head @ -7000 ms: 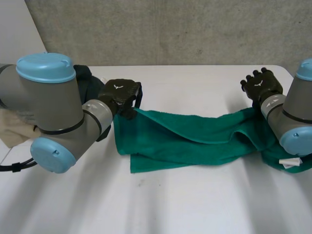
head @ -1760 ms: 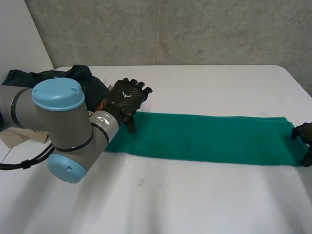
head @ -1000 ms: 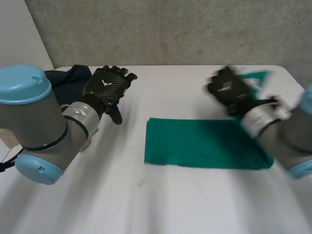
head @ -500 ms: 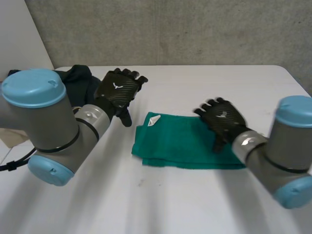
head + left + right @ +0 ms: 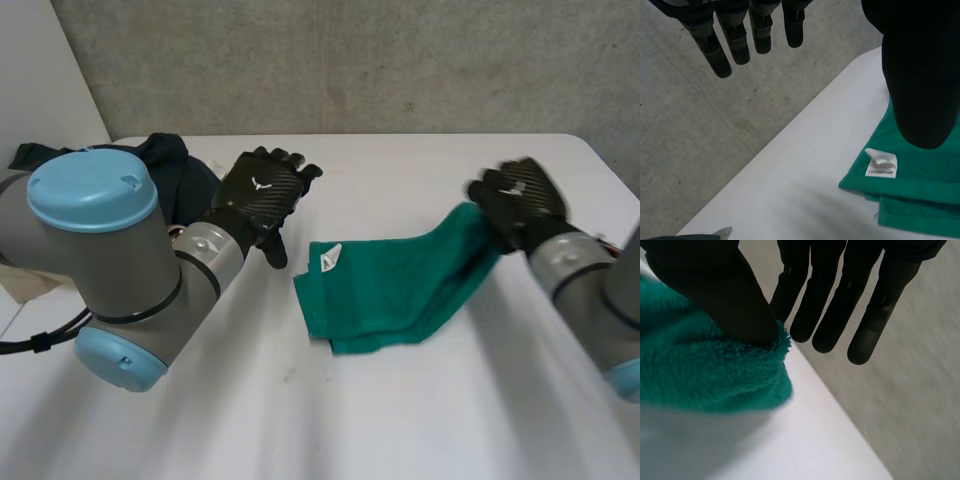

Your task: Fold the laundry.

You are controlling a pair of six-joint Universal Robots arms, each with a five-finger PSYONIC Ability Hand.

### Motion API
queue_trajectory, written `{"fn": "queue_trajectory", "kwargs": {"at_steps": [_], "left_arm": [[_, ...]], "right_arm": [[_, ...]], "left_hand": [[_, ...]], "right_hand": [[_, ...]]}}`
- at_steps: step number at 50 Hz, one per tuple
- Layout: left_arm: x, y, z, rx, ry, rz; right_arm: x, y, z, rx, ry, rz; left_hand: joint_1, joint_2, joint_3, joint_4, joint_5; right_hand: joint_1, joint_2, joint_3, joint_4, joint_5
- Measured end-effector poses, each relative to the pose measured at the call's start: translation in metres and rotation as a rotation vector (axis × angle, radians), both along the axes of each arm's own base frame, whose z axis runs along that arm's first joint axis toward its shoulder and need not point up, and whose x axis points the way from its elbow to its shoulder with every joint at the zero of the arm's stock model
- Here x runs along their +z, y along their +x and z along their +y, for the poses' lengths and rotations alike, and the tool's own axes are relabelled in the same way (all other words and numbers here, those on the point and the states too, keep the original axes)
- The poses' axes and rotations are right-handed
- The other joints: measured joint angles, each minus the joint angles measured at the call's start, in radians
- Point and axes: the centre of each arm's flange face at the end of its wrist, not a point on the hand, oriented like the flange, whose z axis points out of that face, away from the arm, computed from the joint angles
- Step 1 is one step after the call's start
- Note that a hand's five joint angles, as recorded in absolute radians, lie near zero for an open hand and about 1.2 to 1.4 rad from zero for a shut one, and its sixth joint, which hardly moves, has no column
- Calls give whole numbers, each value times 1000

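A green towel (image 5: 390,285), folded over, lies in the middle of the white table (image 5: 400,420) with its white tag (image 5: 330,258) up near its left end. Its right end is lifted off the table up to my right hand (image 5: 520,200). In the right wrist view the thumb (image 5: 715,285) pinches the towel's edge (image 5: 705,375) against the straight fingers. My left hand (image 5: 262,192) hovers open just left of the towel, touching nothing. In the left wrist view its thumb (image 5: 917,65) hangs over the towel's corner (image 5: 920,185), close to the tag (image 5: 881,164).
A pile of dark clothes (image 5: 165,165) lies at the back left of the table, behind my left arm. A beige cloth (image 5: 20,280) sits at the left edge. A grey wall runs behind the table.
My right hand has gone from hovering open over the towel to up and to the right, pulling the towel's right end off the table. My left hand has barely shifted.
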Motion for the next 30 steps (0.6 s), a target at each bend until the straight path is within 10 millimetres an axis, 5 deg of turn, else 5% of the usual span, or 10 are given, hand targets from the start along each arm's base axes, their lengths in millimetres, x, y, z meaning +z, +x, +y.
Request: {"fn": "queue_trajectory", "kwargs": {"at_steps": [5,10,13,17,30], "left_arm": [[4,2,0,8,0,10],[5,5,-1,29,17,35],[6,7,-4,52,27,55],[9,8,-6,74,30,75],[27,-20,4,14,54,216]], "right_arm": [[-11,63,42,254,20,3],[-49,110,84,481,117,40],[-67,118,87,480,188,59],[-69,117,77,384,244,43],[-4,52,19,23,379,-355]], "left_hand": [[0,0,0,0,0],[0,0,0,0,0],[0,0,0,0,0],[0,0,0,0,0],[0,0,0,0,0]], "right_hand": [[10,0,0,0,2],[16,0,0,0,3],[-440,-471,-456,-457,-441],[-851,-935,-932,-939,-934],[-862,-965,-981,-986,-968]]}}
